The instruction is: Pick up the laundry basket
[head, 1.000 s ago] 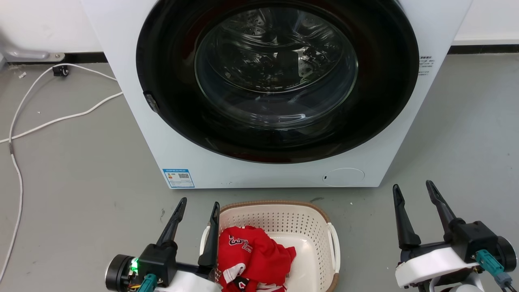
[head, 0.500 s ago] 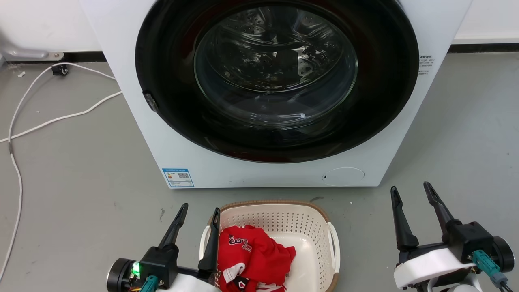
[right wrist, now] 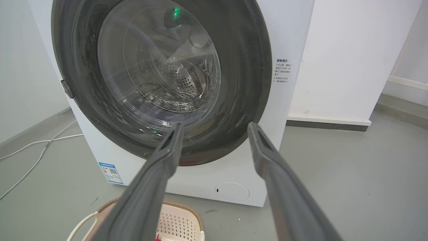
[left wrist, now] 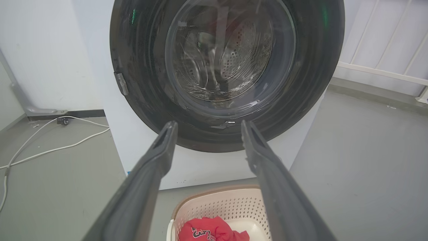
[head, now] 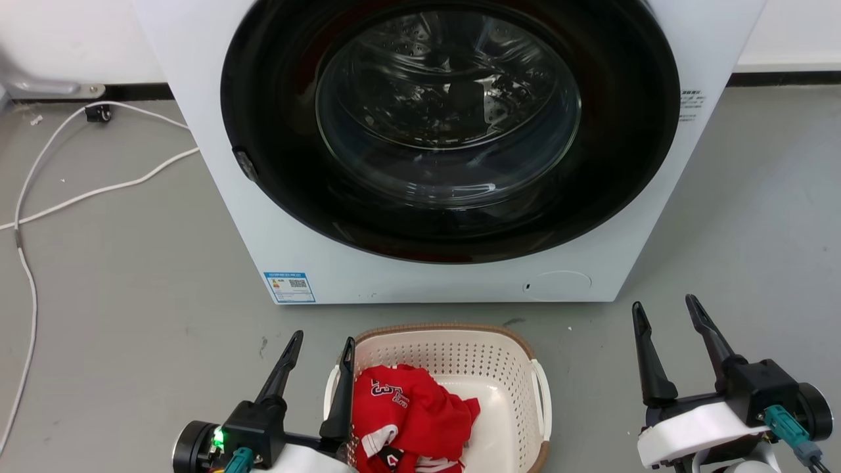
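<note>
A: Entry, nearest first. Left claw (head: pixel 324 337)?
B: Low at the front. Its two dark fingers are spread apart with nothing between them, and a green light (head: pixel 217 435) is lit on its housing. From the head camera, its inner finger (head: pixel 343 387) crosses the basket's left edge. Touching or just above, I cannot tell.
A: Right claw (head: pixel 663 301)?
B: Spread about as wide and empty. It sits over bare floor (head: pixel 131 295), well apart from the basket's right side.
A: The laundry basket (head: pixel 460 358)?
B: On the grey floor between the two claws, much closer to the left one and just in front of the washing machine (head: pixel 230 217). It has cream perforated walls, a brown woven-look rim and white side handles (head: pixel 543 397). A red garment (head: pixel 407 410) with white lettering is heaped in its left half. The bottom on the right is bare.
A: Beyond that?
B: The machine is a white front loader with a round dark door (head: pixel 263 98). The perforated drum shows through the glass. There is a blue-edged label (head: pixel 290 288) at the lower left of the front and a round cap (head: pixel 557 286) at the lower right.
A: Farthest?
B: A white cable (head: pixel 98 192) loops over the floor left of the machine, running back to the wall (head: pixel 66 39).
</note>
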You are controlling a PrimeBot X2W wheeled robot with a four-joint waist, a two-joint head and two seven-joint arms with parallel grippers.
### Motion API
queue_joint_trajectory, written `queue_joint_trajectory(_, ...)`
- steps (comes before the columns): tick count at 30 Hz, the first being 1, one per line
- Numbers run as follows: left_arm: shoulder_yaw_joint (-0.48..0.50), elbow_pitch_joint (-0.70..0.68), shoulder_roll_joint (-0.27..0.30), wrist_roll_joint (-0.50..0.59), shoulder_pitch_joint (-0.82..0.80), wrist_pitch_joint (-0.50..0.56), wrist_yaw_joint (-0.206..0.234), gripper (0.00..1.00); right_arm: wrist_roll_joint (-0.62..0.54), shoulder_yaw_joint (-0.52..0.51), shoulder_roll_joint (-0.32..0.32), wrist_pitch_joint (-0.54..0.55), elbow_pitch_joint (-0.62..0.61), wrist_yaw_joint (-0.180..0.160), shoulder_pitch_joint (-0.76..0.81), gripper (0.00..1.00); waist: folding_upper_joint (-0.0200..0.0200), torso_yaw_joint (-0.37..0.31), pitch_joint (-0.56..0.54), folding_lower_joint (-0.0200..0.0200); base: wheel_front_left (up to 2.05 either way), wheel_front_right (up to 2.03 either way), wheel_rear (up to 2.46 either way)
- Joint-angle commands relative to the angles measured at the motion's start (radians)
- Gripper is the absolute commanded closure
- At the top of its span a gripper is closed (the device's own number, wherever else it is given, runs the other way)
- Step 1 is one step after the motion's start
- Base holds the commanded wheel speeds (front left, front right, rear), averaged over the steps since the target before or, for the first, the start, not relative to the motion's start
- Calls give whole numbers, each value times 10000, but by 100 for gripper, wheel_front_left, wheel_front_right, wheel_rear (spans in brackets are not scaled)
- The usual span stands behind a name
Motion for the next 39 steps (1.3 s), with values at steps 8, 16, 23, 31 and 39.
queue_joint_trajectory(8,191,227,-7,-200,-425,-28,224,0,-214,106,-3,-19,226,-3,-497,0,0,-59,1036,0,0,0,0)
queue_joint_trajectory(16,848,999,0,-75,-1627,-26,38,0,-311,390,-5,149,1065,-5,-1933,0,0,-193,3190,0,0,0,0)
queue_joint_trajectory(23,1468,2610,319,-203,-3432,-26,-342,0,-329,315,0,694,2390,-5,-3430,0,0,-58,4894,0,0,0,0)
queue_joint_trajectory(31,1271,5064,857,-154,-5363,-28,-638,0,184,473,-3,1115,4586,-5,-5109,0,0,-7,6091,0,0,0,0)
queue_joint_trajectory(39,224,7732,1046,-607,-7012,-28,-727,0,113,906,-11,1812,6857,-5,-6685,0,0,97,6908,0,0,0,0)
